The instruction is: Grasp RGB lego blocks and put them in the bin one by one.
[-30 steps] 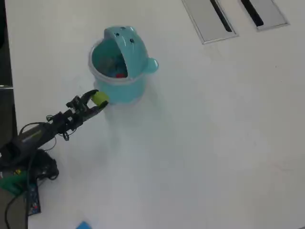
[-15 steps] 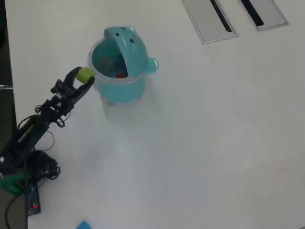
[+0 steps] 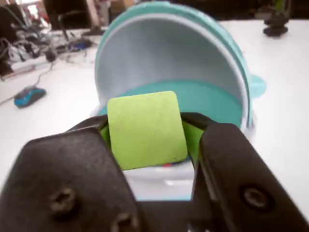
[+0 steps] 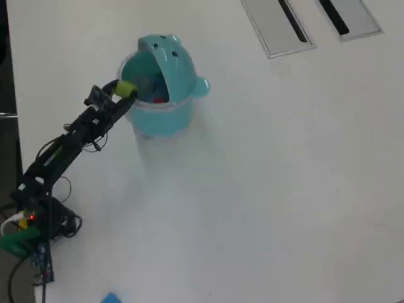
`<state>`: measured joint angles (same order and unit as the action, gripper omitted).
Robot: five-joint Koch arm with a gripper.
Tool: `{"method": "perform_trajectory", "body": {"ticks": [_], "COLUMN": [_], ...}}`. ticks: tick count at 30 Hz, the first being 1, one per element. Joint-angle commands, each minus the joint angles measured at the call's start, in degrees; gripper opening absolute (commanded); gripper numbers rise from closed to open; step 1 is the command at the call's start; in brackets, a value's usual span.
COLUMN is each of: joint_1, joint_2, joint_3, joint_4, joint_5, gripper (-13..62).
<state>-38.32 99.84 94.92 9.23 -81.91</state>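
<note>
Yellow-green cube (image 3: 146, 128) is sitting clamped between the jaws of my gripper (image 4: 124, 89), which is closed on it and touching nothing else that I can see. In the overhead view I am hanging at the left rim of the teal bin (image 4: 161, 123), whose opening is lying just to the right. Something red (image 4: 160, 98) is showing inside.
</note>
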Motion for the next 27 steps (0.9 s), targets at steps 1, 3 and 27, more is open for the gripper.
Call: {"method": "perform_trajectory", "body": {"ticks": [1, 3, 27], "joint_1": [-0.6, -0.7, -1.5], "joint_2": [-1.1, -3.9, -17.3], "joint_3": [-8.6, -12.1, -20.0], "joint_4": [-3.9, -3.8, -7.7], "joint_5": [-0.6, -0.8, -12.6], "gripper": [9.9, 9.9, 24.8]}}
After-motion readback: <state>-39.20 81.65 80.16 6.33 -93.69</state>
